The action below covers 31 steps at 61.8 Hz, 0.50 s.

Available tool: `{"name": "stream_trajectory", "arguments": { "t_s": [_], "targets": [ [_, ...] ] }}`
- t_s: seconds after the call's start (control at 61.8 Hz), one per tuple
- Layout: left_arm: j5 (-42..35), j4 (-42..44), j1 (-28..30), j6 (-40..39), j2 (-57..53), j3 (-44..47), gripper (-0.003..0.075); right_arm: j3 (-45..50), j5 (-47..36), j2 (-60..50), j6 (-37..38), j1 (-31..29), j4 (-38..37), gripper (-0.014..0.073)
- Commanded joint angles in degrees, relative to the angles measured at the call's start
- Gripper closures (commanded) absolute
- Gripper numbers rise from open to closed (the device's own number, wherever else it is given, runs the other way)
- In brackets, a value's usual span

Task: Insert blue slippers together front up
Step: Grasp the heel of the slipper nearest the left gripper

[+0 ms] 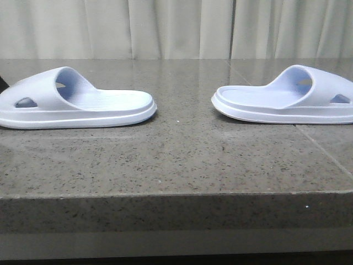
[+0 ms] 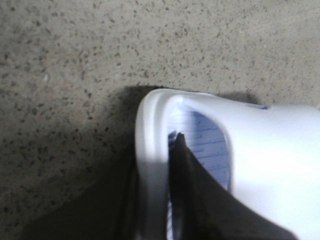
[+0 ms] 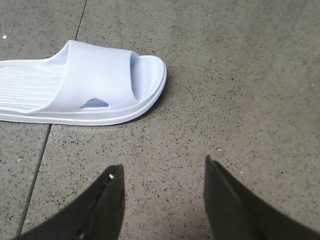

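Observation:
Two pale blue slippers lie sole-down on the stone table, heels facing each other. The left slipper point(image 1: 77, 105) has its strap and toe toward the left. The right slipper point(image 1: 287, 99) has its strap toward the right. In the left wrist view my left gripper point(image 2: 155, 157) is shut on the left slipper's point(image 2: 270, 150) toe rim, with one finger inside the toe opening and one outside. In the right wrist view my right gripper point(image 3: 162, 167) is open and empty over bare table, well short of the right slipper point(image 3: 95, 82). Neither gripper shows clearly in the front view.
The speckled grey stone table point(image 1: 176, 160) has its front edge near the camera. A seam point(image 1: 325, 152) runs through the top on the right. A pale curtain point(image 1: 176, 27) hangs behind the table.

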Motion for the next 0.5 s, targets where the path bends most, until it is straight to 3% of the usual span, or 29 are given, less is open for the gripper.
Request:
{"name": "stream_trajectory", "arguments": {
  "t_s": [0.0, 0.259, 0.486],
  "targets": [
    [0.72, -0.05, -0.49, 0.29, -1.55, -0.64, 0.0739, -1.86, -3.54, 0.62, -0.06, -0.45, -0.45, 0.0197],
    [2.76, -1.98, -0.49, 0.29, -3.14, -2.08, 0.0741, -1.86, -3.46, 0.62, -0.06, -0.45, -0.4, 0.0197],
    [3.54, -6.46, -0.49, 2.72, -12.61, -0.65, 0.0741, -1.98, -0.67, 0.62, -0.06, -0.45, -0.29, 0.0197]
  ]
}}
